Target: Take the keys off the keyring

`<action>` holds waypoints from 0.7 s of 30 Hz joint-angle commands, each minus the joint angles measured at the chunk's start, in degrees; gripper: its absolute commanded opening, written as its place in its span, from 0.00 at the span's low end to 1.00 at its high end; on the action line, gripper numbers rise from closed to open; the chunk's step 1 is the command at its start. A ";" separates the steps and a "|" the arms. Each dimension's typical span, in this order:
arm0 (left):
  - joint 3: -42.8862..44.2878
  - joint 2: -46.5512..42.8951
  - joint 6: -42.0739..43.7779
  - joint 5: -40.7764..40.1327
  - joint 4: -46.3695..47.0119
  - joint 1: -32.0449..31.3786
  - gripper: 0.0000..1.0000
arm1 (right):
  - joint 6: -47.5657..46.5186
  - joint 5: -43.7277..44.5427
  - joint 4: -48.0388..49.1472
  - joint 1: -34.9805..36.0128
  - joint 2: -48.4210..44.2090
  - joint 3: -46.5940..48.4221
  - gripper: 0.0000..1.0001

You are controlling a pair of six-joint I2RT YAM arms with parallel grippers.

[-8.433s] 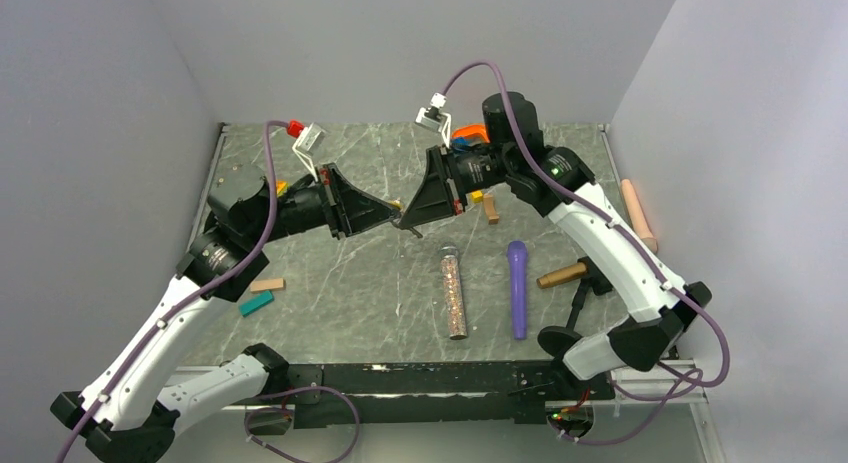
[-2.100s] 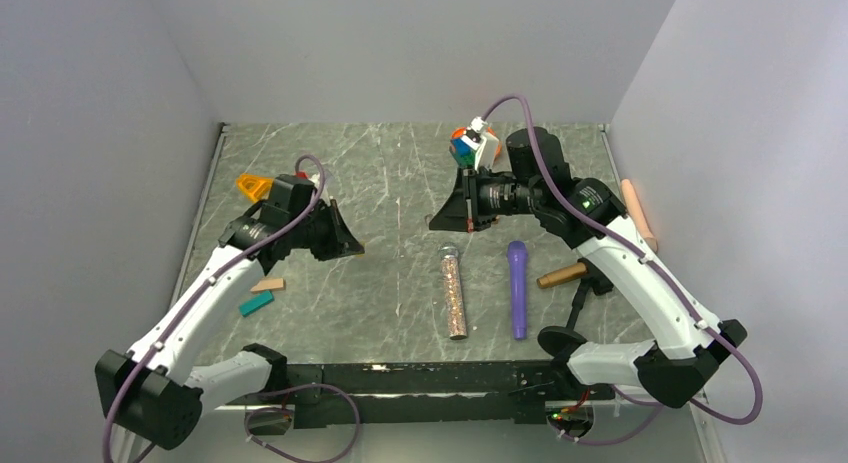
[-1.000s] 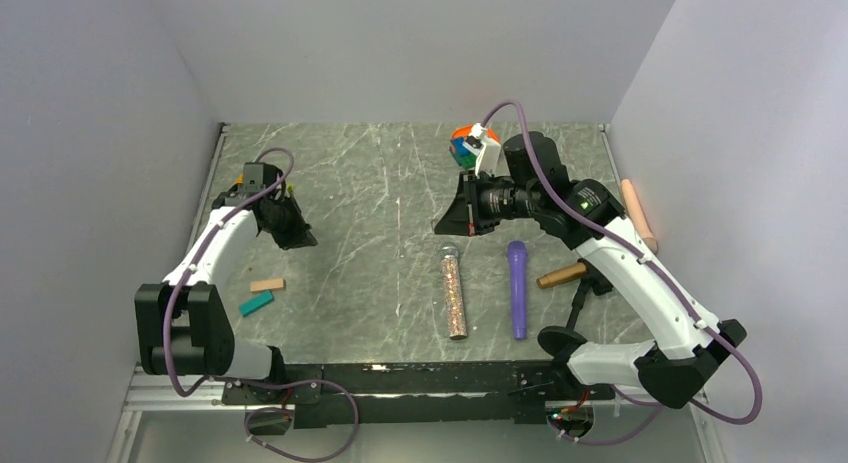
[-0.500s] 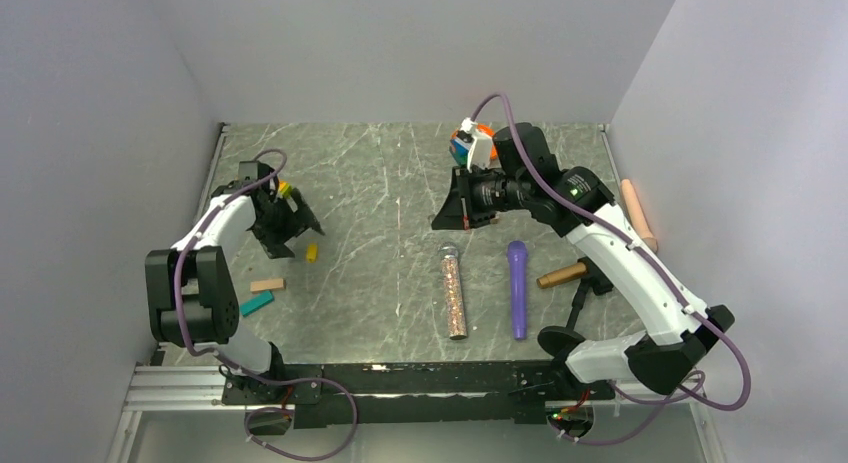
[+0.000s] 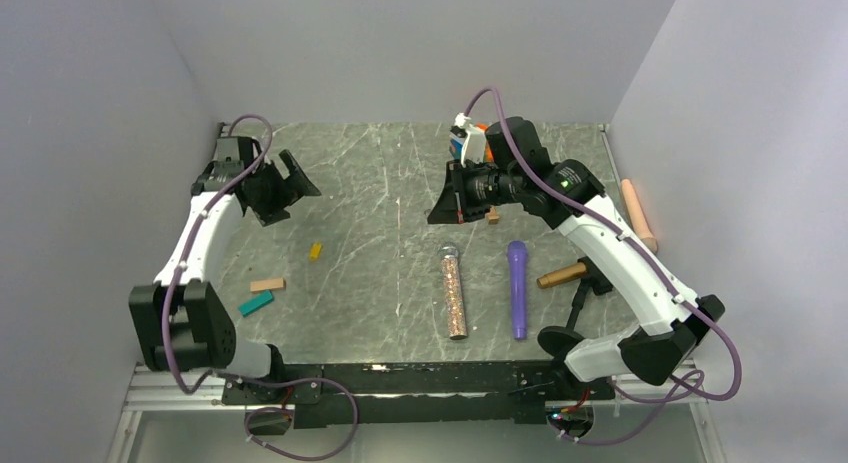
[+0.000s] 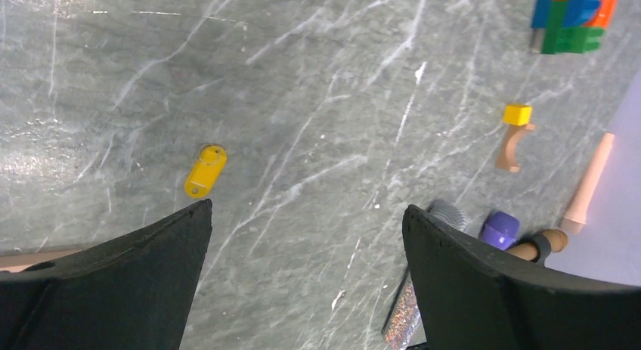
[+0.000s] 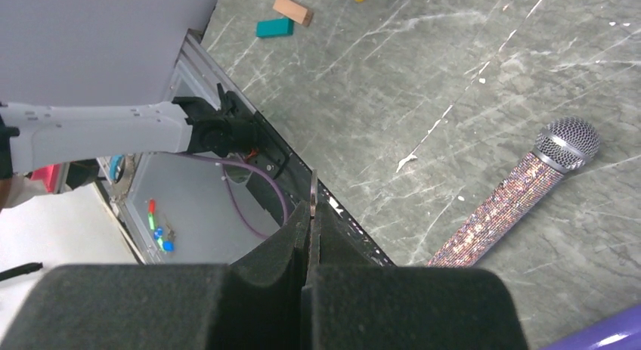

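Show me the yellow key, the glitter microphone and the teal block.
yellow key (image 6: 205, 171), left wrist view, its middle
glitter microphone (image 5: 455, 297), top external view, handle middle
teal block (image 5: 256, 303), top external view, top face

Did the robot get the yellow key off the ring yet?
Mostly done, it looks like. One small flat yellow key lies loose on the grey marble table, near the left tool, which is wide open and empty. In hand: the right tool is shut on what looks like a thin grey metal ring, seen edge-on. Left: I cannot tell if more keys hang on it.
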 commanded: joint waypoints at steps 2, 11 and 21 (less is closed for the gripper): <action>-5.96 -9.66 1.32 5.29 3.88 0.21 1.00 | -0.46 0.95 2.86 0.08 -0.14 -2.00 0.00; -18.01 -22.85 -0.08 7.90 4.88 0.25 0.99 | -1.15 -3.49 6.99 0.10 7.83 -6.21 0.00; -25.55 -33.39 -5.53 8.07 -0.14 0.07 0.99 | -2.27 -8.83 13.80 0.10 23.76 -4.30 0.00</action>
